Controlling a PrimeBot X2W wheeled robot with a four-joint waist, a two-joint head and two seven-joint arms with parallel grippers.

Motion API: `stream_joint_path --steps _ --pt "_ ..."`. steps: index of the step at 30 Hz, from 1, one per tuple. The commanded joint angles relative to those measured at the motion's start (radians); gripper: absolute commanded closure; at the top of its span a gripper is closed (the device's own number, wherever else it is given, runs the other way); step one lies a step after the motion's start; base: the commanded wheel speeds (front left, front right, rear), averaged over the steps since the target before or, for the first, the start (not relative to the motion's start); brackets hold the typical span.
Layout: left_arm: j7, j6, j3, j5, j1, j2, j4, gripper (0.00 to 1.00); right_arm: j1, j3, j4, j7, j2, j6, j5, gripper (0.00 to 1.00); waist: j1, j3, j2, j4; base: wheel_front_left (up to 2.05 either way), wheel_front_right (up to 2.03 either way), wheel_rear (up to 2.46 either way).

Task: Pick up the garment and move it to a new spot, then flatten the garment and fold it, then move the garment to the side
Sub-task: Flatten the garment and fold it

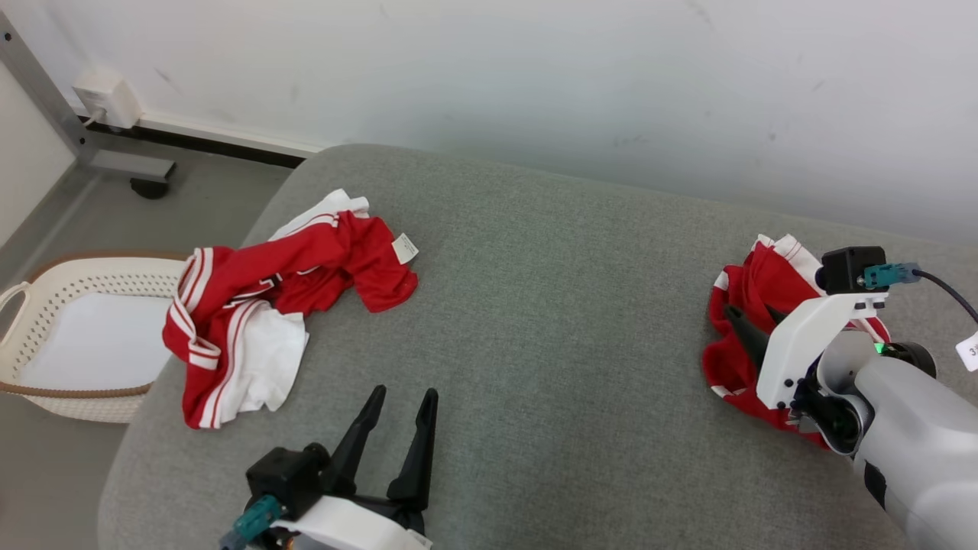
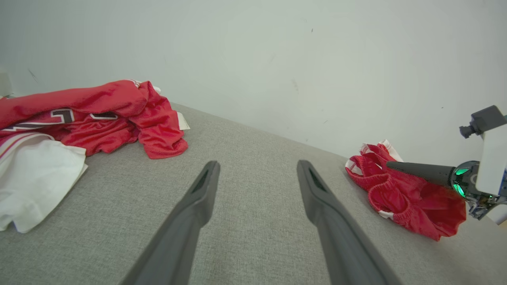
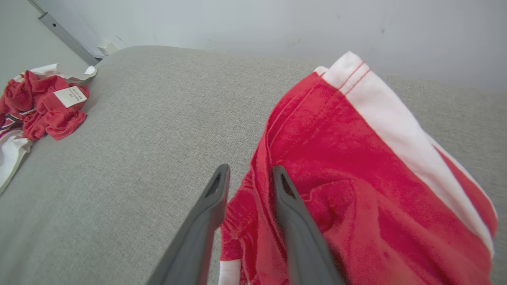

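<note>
Red shorts (image 1: 733, 367) with white stripes, red-and-white jersey (image 1: 252, 283), grey couch (image 1: 550, 321), cream basket (image 1: 46, 305).

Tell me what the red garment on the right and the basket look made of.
Red garment: soft knit, likely matte polyester; fine grainy texture, limp folds. Basket: apparently moulded cream plastic; regular perforated walls, brown rim.

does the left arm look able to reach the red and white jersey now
Probably yes: the left gripper stands open, with bare grey cushion between it and the jersey, nothing in the way.
</note>
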Motion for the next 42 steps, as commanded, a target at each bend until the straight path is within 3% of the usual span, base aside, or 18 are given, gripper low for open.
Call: stream_joint_path --steps 1,7,16,23,31,32,33,34,35,42 --pt "-0.001 0.001 0.004 -0.004 -0.008 0.003 0.004 0.00 0.005 0.001 0.000 -0.013 0.010 -0.002 -0.002 0.00 -0.0001 -0.007 0.0000 -0.006 0.00 0.00 0.00" --pt "-0.001 0.001 0.015 0.009 0.009 0.003 0.006 0.00 0.033 -0.009 -0.084 -0.088 0.006 -0.002 0.016 0.00 -0.0001 -0.039 0.0000 -0.036 0.00 0.00 0.00" --pt "-0.001 0.000 0.024 0.024 0.032 0.003 -0.016 0.00 0.075 -0.076 -0.202 -0.283 -0.119 -0.002 0.038 0.00 -0.0001 -0.069 0.0000 -0.090 0.00 0.00 0.00" --pt "-0.001 -0.002 0.022 0.025 0.038 0.003 -0.023 0.00 0.118 -0.161 -0.138 -0.343 -0.202 -0.002 0.052 0.00 -0.0001 -0.061 0.0000 -0.098 0.00 0.00 0.00" --pt "-0.001 -0.003 0.014 0.015 0.019 0.003 -0.024 0.00 0.110 -0.188 -0.048 -0.340 -0.201 -0.002 0.035 0.00 -0.0001 -0.035 0.0000 -0.074 0.00 0.00 0.00" --pt "-0.001 -0.003 0.014 0.013 0.016 0.003 -0.025 0.00 0.096 -0.183 -0.042 -0.329 -0.198 -0.002 0.030 0.18 -0.0001 -0.026 0.0000 -0.070 0.00 0.00 0.00" --pt "-0.001 -0.004 0.013 0.012 0.011 0.003 -0.027 0.00 0.082 -0.179 -0.038 -0.321 -0.194 -0.002 0.025 0.60 -0.0001 -0.018 0.0000 -0.067 0.00 0.00 0.00" --pt "-0.001 -0.004 0.010 0.010 0.007 0.003 -0.027 0.00 0.070 -0.175 -0.031 -0.310 -0.193 -0.002 0.021 0.95 -0.0001 -0.009 0.0000 -0.061 0.00 0.00 0.00" --pt "-0.001 -0.005 0.007 0.008 0.002 0.003 -0.027 0.00 0.058 -0.167 -0.021 -0.295 -0.193 -0.002 0.011 1.00 -0.0001 -0.001 0.0000 -0.054 0.00 0.00 0.00" --pt "-0.001 0.003 -0.015 -0.020 -0.016 0.003 -0.021 0.00 0.011 -0.117 0.066 -0.090 -0.163 -0.002 0.007 1.00 -0.0001 0.026 0.0000 -0.001 0.00 0.00 0.00"
